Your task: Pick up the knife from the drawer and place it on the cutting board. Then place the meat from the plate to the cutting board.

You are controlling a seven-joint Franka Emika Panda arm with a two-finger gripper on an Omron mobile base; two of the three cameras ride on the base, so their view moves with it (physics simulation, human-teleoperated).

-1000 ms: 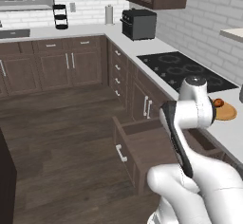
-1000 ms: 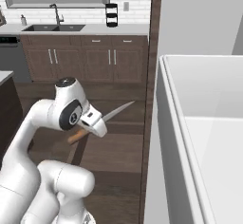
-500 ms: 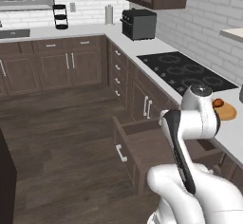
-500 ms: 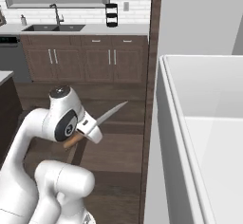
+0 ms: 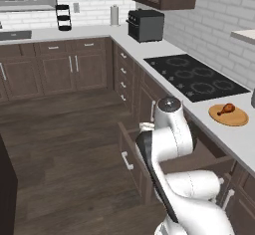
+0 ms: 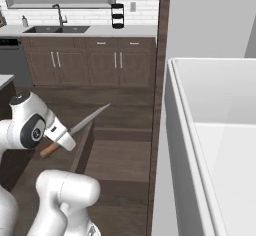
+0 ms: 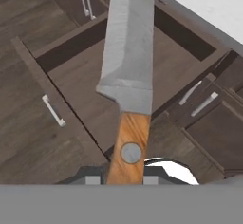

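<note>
Clamped shut on the wooden handle, the tool (image 6: 56, 141) was seen to have carried the knife (image 6: 80, 128) lower and nearer the arm's body above the open drawer (image 5: 164, 165), so the knife's transfer to the counter (image 5: 226, 134) was judged underway.

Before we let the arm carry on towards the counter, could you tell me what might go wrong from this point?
The gripper holds the knife partway along its wooden handle, so the long blade could pivot or slip during a swing.

The drawer stands open under the arm, and a dropped knife would likely fall back into it or onto the floor.

The meat lies on the plate near the counter edge; a sweeping blade might knock it.
</note>
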